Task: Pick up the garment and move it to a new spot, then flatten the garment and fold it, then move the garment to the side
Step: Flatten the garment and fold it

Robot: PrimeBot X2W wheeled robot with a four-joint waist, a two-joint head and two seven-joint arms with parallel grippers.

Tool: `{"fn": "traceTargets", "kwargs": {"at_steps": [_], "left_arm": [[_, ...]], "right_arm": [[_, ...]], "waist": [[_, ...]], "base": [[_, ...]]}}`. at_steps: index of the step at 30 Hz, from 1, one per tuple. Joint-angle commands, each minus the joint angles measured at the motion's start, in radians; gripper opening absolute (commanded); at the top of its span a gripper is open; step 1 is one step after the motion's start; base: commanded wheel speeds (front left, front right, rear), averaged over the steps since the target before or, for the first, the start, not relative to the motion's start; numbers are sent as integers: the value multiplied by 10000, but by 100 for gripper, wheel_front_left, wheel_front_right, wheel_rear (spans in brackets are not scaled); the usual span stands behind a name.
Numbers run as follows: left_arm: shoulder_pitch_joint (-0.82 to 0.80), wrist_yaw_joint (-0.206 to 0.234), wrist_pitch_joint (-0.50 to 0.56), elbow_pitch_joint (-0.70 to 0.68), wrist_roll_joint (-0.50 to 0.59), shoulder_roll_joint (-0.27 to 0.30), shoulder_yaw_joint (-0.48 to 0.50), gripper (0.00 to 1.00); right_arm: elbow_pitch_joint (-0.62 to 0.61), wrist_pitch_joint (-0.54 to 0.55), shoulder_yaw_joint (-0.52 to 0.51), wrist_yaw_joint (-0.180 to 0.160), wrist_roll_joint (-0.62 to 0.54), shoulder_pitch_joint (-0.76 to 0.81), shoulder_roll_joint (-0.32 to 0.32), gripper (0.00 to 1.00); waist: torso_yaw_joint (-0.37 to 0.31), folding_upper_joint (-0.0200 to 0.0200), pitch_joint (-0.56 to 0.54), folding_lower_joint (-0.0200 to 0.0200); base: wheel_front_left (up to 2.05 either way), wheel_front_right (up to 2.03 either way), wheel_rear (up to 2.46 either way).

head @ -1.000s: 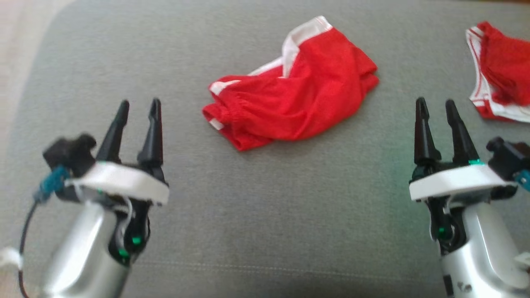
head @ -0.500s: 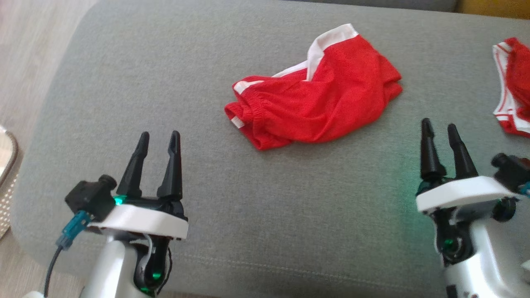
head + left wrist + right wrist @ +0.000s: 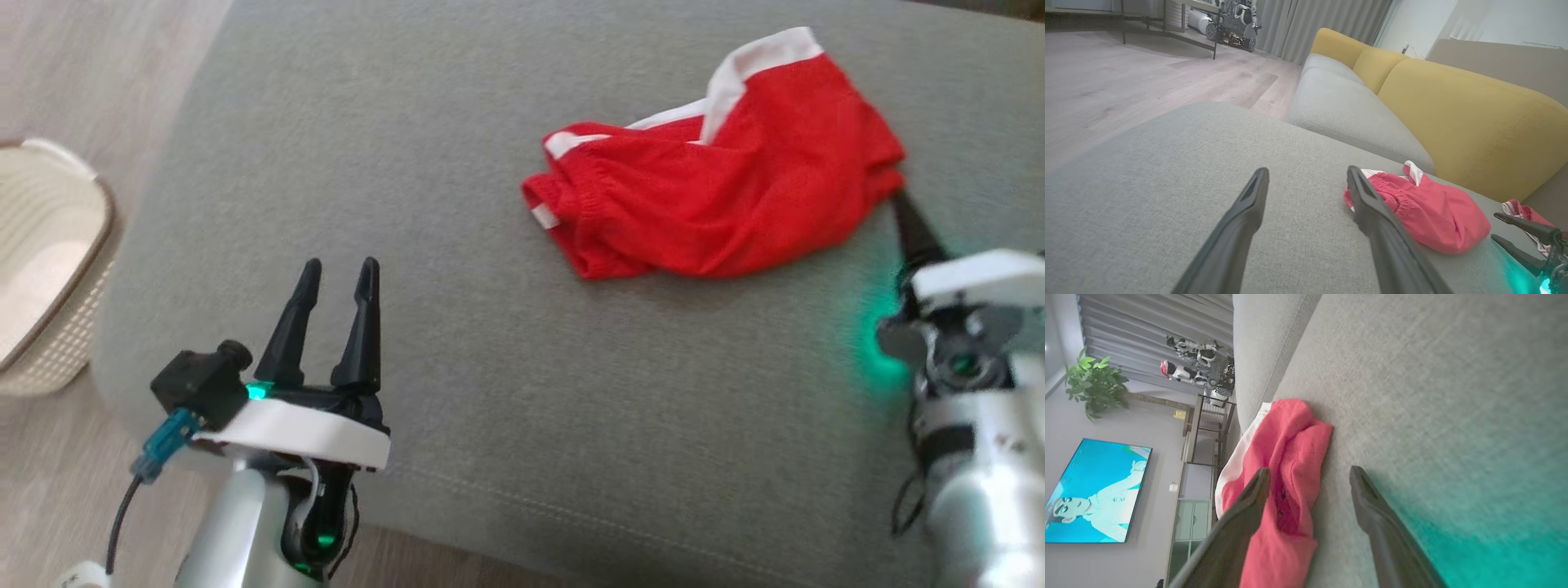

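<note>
With fingers spread, the right gripper (image 3: 1309, 470) brackets the right edge of the red garment (image 3: 718, 204), apparently to pinch it, while the left gripper (image 3: 340, 265) hovers near-left, likewise spread.

The garment (image 3: 718, 204) is red with white bands, the cushion (image 3: 408, 163) plain grey, my fingers (image 3: 362, 327) black, the basket (image 3: 49, 269) cream, the backrest (image 3: 1453, 114) yellow.

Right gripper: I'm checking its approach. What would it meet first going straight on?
Likely the garment: one finger lines up with its red cloth, the other with bare cushion beside it, though depth is unclear.
</note>
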Motion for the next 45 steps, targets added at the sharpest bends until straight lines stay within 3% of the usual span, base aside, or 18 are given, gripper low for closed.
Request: {"fn": "traceTargets", "kwargs": {"at_steps": [1, 8, 17, 18, 19, 20, 28, 36, 45], "left_arm": [[-397, 19, -78, -269, -102, 52, 243, 100], [-486, 295, -78, -189, -315, 50, 236, 100], [-558, 376, -78, -306, -426, 50, 74, 100], [-576, 382, -78, -309, -442, 50, 47, 100], [-594, 389, -78, -310, -460, 50, 25, 100], [-612, 396, -78, -306, -475, 50, 9, 100], [-629, 424, -78, -245, -483, 49, 94, 100], [-601, 376, -78, -246, -407, 49, 158, 100], [-470, 348, -78, -171, -399, 49, 145, 100]], "right_arm": [[386, 150, 71, 79, 187, -599, 187, 100], [2543, 608, -742, 79, -183, -2116, 185, 100], [4121, 697, -1049, 79, -913, -3314, 49, 100], [4262, 634, -1020, 79, -1046, -3410, 12, 92], [4357, 548, -998, 79, -1154, -3502, -13, 20], [4395, 438, -985, 79, -1230, -3582, -20, 0], [3520, -404, -466, 79, -1580, -3352, 45, 0], [1431, -1601, 199, 79, -1529, -2039, 129, 0], [757, -3480, -1011, 79, -2858, -392, -114, 0]], "waist": [[332, -1, 220, 1], [766, -1, 478, 1], [973, -1, 598, 1], [982, -1, 610, 1], [987, -1, 621, 1], [987, -1, 627, 1], [702, -1, 491, 1], [-56, -1, 152, 1], [-542, -1, -221, 1]], "base": [[0, 0, 0], [0, 0, 0], [0, 0, 0], [0, 0, 0], [0, 0, 0], [0, 0, 0], [0, 0, 0], [0, 0, 0], [0, 0, 0]]}}
